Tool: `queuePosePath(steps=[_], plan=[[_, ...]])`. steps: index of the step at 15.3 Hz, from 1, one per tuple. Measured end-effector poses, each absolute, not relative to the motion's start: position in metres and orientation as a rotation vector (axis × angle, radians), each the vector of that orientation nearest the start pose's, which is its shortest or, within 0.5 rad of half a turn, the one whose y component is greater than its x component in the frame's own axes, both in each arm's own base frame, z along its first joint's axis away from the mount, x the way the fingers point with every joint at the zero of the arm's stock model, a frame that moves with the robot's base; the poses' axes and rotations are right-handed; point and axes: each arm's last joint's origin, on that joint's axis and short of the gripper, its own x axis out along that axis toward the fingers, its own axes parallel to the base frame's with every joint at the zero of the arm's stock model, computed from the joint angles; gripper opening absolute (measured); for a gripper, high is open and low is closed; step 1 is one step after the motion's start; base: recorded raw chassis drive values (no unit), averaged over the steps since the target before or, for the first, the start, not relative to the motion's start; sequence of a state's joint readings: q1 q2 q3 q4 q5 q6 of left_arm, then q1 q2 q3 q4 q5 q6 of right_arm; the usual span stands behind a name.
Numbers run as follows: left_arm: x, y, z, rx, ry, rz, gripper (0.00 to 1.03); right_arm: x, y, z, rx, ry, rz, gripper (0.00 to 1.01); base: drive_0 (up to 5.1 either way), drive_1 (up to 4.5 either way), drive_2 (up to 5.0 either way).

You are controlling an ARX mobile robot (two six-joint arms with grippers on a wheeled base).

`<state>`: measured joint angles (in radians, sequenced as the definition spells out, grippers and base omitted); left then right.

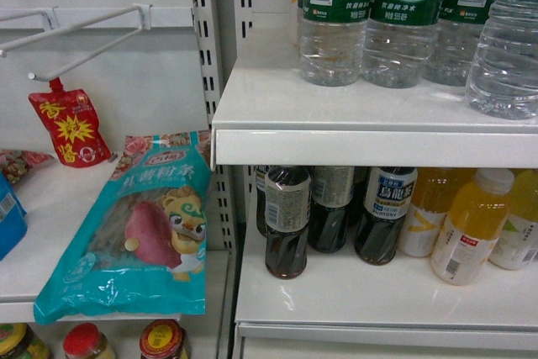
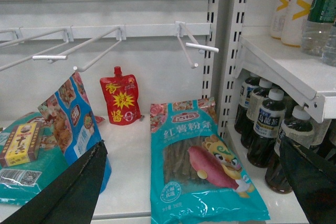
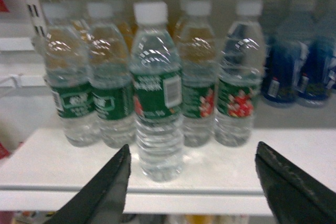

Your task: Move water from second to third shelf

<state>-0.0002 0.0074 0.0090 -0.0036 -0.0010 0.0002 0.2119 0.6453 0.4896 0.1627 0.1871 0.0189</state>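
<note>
The water (image 3: pixel 156 93), a clear ribbed bottle with a white cap and a dark green label band carrying a barcode and white Chinese characters too blurred to read, stands upright on the white shelf (image 1: pixel 353 115), out in front of the row of matching bottles (image 1: pixel 403 14) whose labels read 怡寶. Two of those at the right of the row show red-shirted figures on the band. The right gripper (image 3: pixel 191 179) has its jaws spread wide, hanging level with the front edge of that shelf, the water just inside its left finger, untouched. Below that shelf stand dark tea bottles (image 1: pixel 287 220) and yellow drink bottles (image 1: pixel 471 224). The left gripper (image 2: pixel 194 182) is likewise spread open, holding nothing, over a teal packet (image 2: pixel 202 166) printed 红薯粉条, left of the shelf, with a red pouch (image 2: pixel 122 99) behind it
</note>
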Motion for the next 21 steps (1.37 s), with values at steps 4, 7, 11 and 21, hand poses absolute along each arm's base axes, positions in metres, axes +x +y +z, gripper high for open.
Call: queuePosePath(steps=[4, 7, 11, 21], plan=[[0.098, 0.0, 0.166, 0.0, 0.002, 0.001, 0.98, 0.124, 0.01, 0.222, 0.006, 0.009, -0.003, 0.25, 0.0, 0.0, 0.0], [0.098, 0.0, 0.166, 0.0, 0.002, 0.0, 0.98, 0.118, 0.0, 0.205, 0.002, -0.003, -0.004, 0.02, 0.0, 0.0, 0.0], [0.098, 0.0, 0.166, 0.0, 0.002, 0.001, 0.98, 0.112, 0.0, 0.19, 0.002, -0.002, 0.0, 0.02, 0.0, 0.0, 0.0], [0.098, 0.0, 0.166, 0.0, 0.002, 0.0, 0.98, 0.097, 0.0, 0.168, 0.002, -0.01, 0.0, 0.02, 0.0, 0.0, 0.0]])
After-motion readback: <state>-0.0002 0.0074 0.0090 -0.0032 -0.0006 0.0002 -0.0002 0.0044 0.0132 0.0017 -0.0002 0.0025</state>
